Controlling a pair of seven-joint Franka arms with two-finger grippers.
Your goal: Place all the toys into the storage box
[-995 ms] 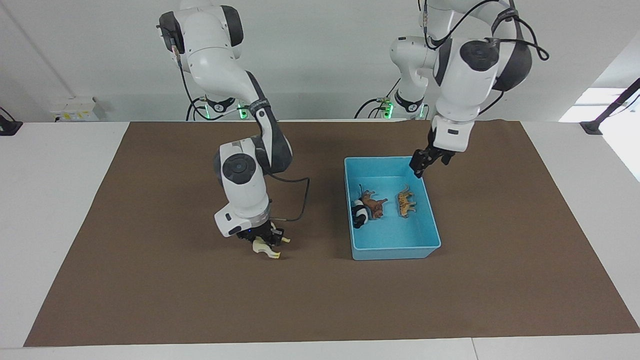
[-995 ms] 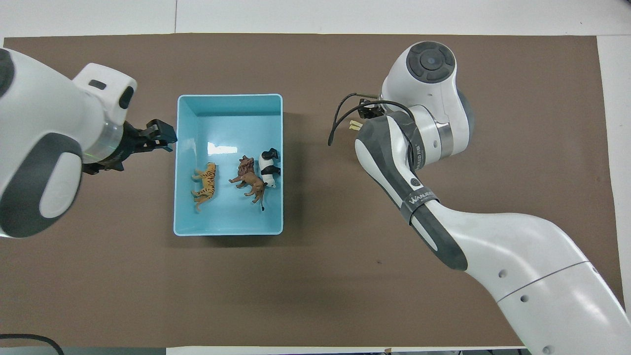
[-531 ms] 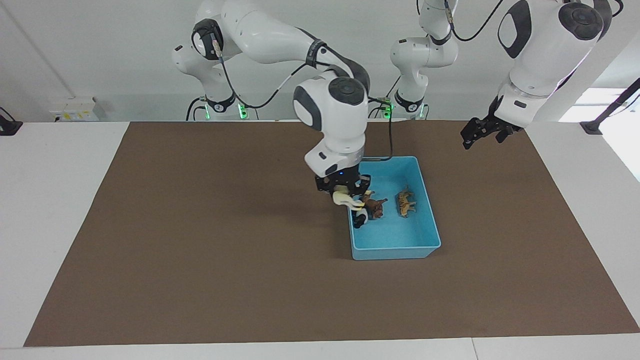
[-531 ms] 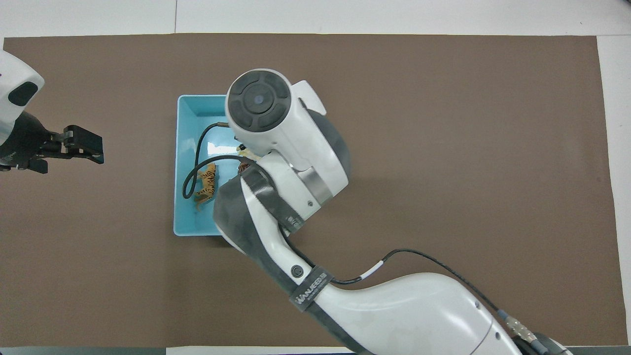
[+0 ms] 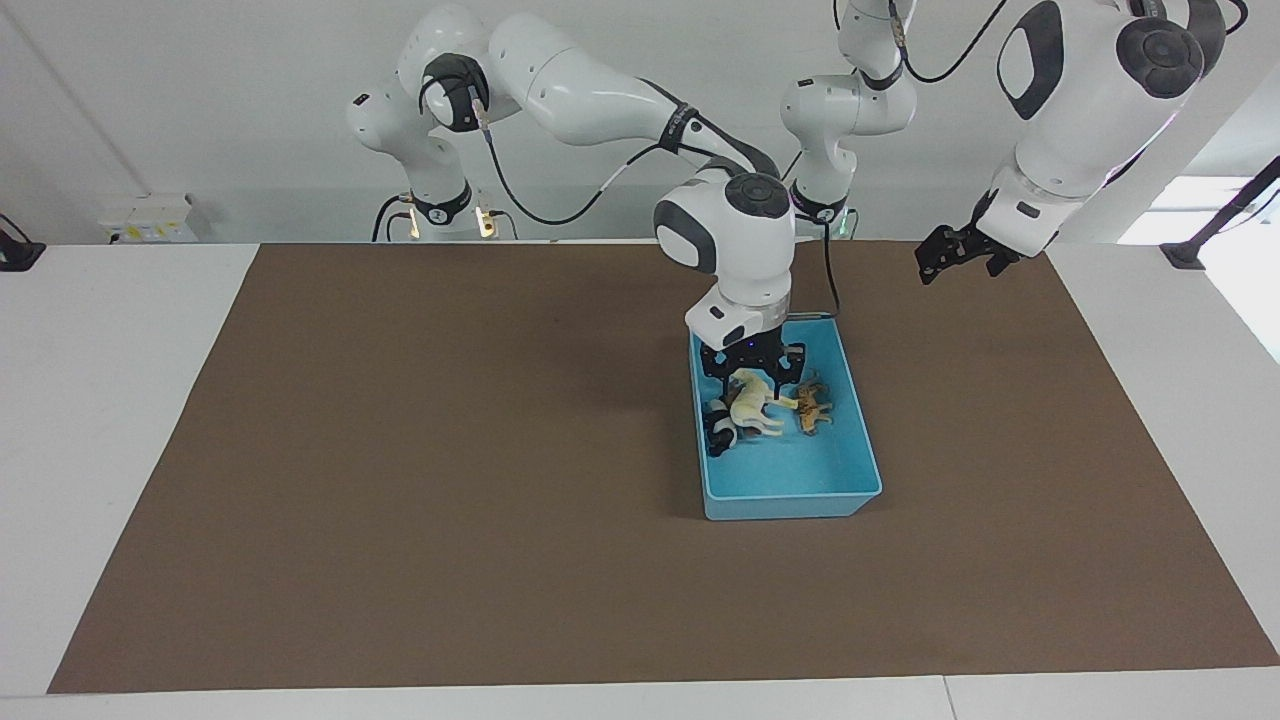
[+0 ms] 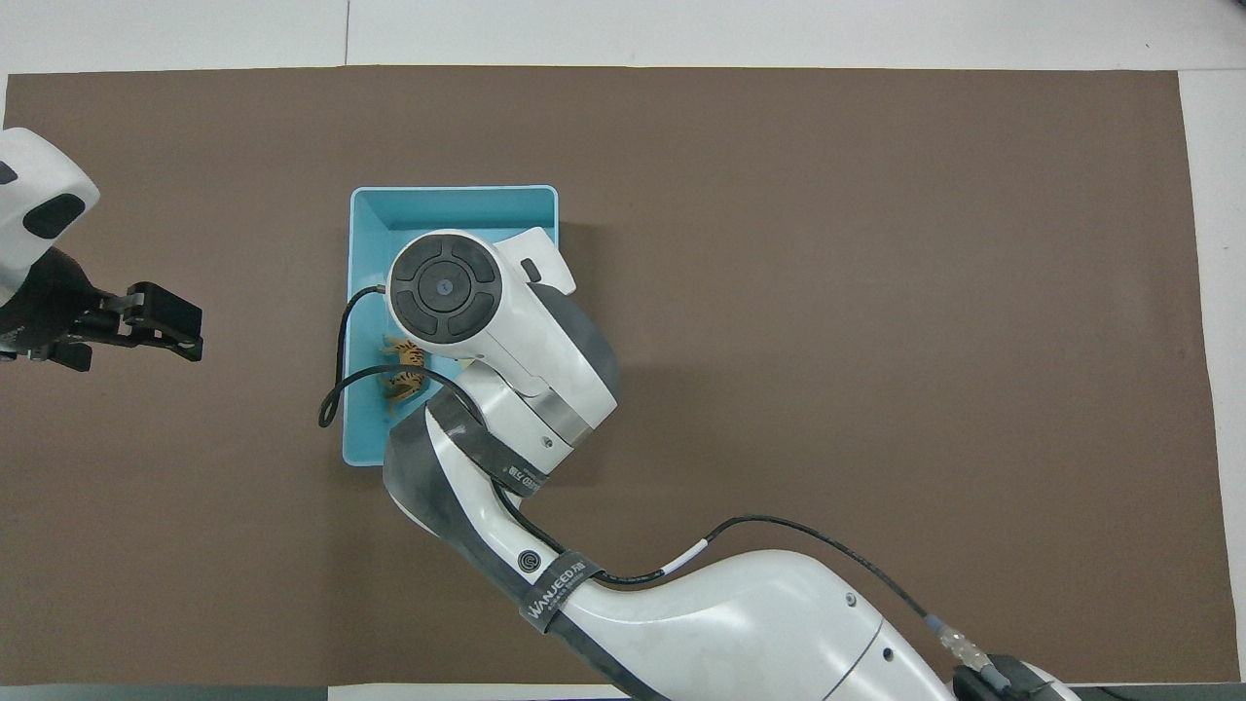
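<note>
Cream animal [image 5: 752,405], panda [image 5: 719,431], tiger [image 5: 813,403] inside storage box [image 5: 790,490].

The storage box [image 5: 790,490] is a plain light blue, and it stands on a flat dark-brown mat [image 5: 400,480] that covers a white table [image 5: 100,400]. Inside it lie a cream long-necked animal [image 5: 752,403], an orange tiger [image 5: 815,403] with dark stripes and a black-and-white panda [image 5: 718,432]. Both arms are white with dark grey joints, and the left gripper [image 5: 952,256] and the right gripper [image 5: 752,368] are black.
</note>
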